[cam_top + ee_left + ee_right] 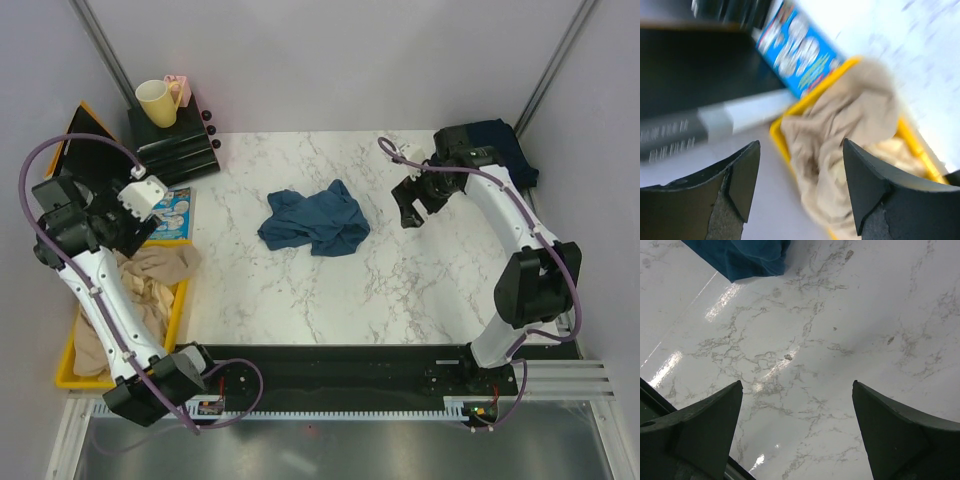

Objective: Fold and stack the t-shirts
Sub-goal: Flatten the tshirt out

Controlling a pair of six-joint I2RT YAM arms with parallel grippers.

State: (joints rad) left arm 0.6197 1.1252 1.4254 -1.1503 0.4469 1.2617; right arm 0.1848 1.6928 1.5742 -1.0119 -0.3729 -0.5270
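The crumpled steel-blue t-shirt (315, 222) is seen mid-table, apart from and to the left of the right gripper (412, 215), which is spread wide and empty. The left gripper (801, 145) is parted, empty, above a yellow bin (781, 131).

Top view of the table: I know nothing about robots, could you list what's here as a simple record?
steel-blue t-shirt: crumpled, unfolded, middle of marble table
navy t-shirt: folded at far right corner
yellow bin: left edge, holds beige cloth
yellow mug: on black trays, far left
left jaws: open, empty, above the beige cloth
right jaws: open, empty, above bare table
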